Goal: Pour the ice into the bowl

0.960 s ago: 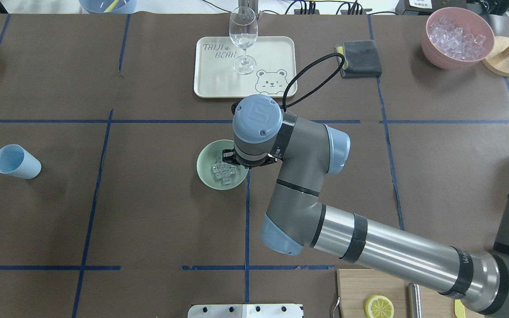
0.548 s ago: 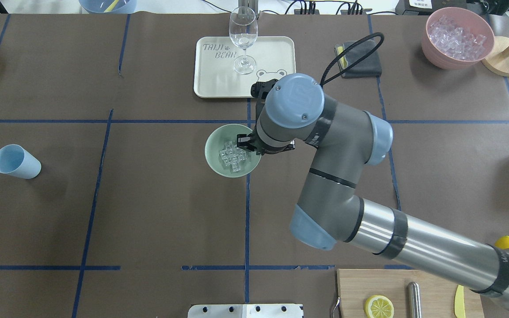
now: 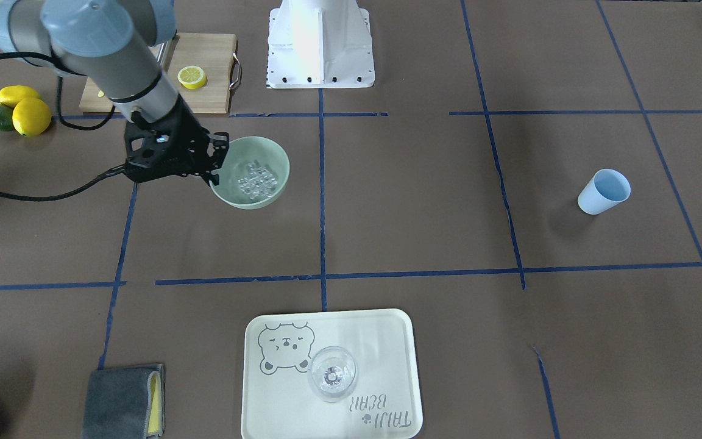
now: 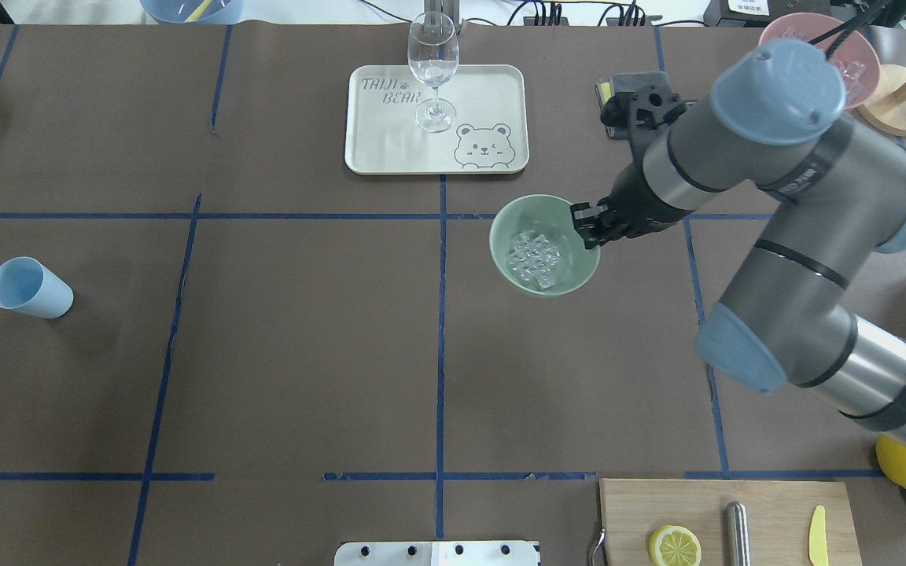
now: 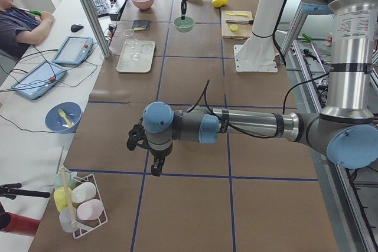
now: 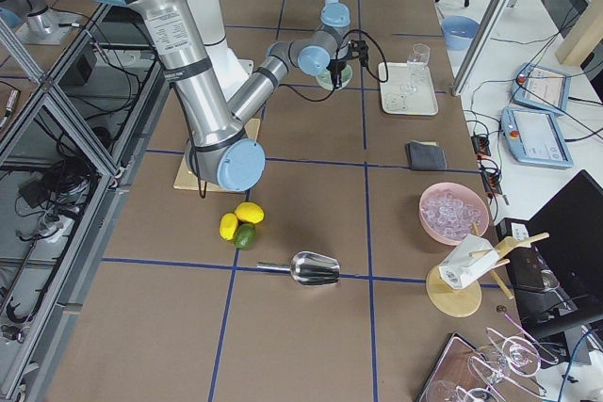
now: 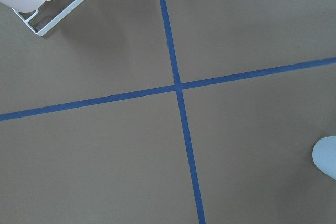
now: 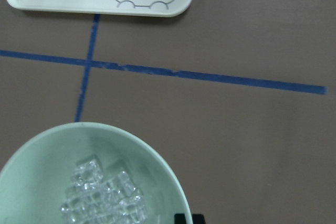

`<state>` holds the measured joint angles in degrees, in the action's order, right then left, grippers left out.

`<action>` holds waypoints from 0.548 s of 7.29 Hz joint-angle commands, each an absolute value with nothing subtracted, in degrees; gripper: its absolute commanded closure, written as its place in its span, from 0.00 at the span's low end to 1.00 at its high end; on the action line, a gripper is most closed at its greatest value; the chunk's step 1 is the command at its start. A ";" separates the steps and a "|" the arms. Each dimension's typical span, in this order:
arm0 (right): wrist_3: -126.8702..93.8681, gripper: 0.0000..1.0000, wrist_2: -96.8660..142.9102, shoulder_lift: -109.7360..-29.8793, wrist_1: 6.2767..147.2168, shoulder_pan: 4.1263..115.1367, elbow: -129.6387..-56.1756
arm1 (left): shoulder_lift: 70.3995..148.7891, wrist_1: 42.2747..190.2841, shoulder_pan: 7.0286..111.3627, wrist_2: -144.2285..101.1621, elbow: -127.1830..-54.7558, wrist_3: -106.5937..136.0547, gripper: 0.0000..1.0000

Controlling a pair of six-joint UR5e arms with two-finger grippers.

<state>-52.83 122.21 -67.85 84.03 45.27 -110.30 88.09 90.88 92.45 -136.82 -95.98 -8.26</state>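
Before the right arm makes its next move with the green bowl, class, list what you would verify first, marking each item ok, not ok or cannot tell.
1. Right gripper closed on the rim of the bowl: ok, a finger sits on each side of the rim.
2. Ice all inside the bowl: ok, no cubes show outside it.
3. Bowl upright: ok, its opening faces up.
4. Bowl lifted off the table: cannot tell.
5. Wine glass on the tray apart from the bowl: ok.
6. Left gripper out of the way: ok, far along the table.
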 commanded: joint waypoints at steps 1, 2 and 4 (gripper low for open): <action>-44.67 1.00 127.95 -80.63 83.67 51.75 -113.81 | 88.07 90.88 92.46 -136.85 -95.98 -8.26 0.00; -39.17 1.00 127.97 -87.12 80.37 53.94 -113.82 | 88.07 90.88 92.46 -136.85 -96.06 -8.26 0.00; -37.53 1.00 128.14 -98.31 67.12 56.50 -111.46 | 88.15 90.88 92.46 -136.93 -96.06 -8.35 0.00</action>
<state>-38.92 127.91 -91.49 74.69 54.82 -112.98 88.12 90.88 92.46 -136.90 -96.05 -8.32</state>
